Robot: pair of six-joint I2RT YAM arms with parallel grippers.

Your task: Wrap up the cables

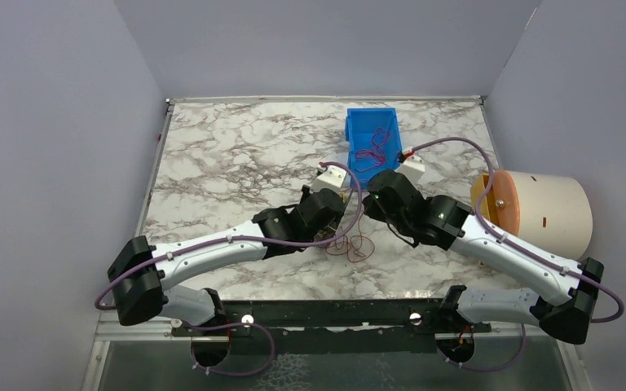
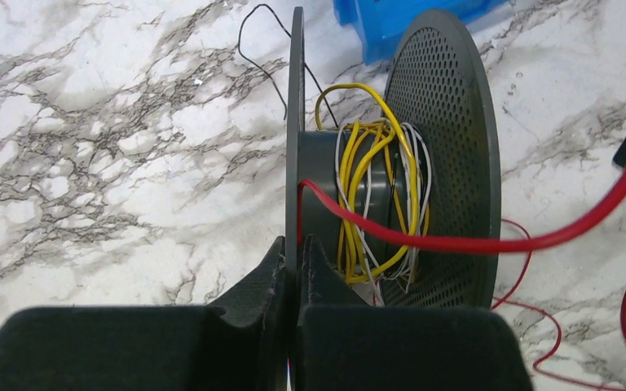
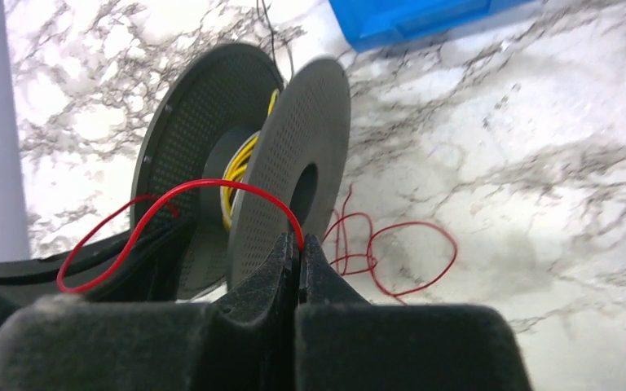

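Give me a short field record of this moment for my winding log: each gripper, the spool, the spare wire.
left gripper: shut on one flange of the grey spool
right gripper: shut on the red wire
spool hub: yellow and white wires wound loosely
slack: red loops on the marble table beside the spool
blue bin: more red wires inside

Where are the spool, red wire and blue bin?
spool (image 2: 448, 122), left wrist view, on its perforated right disc.
red wire (image 2: 456, 243), left wrist view, on the stretch crossing the spool.
blue bin (image 1: 371, 122), top view, on its bare far end.
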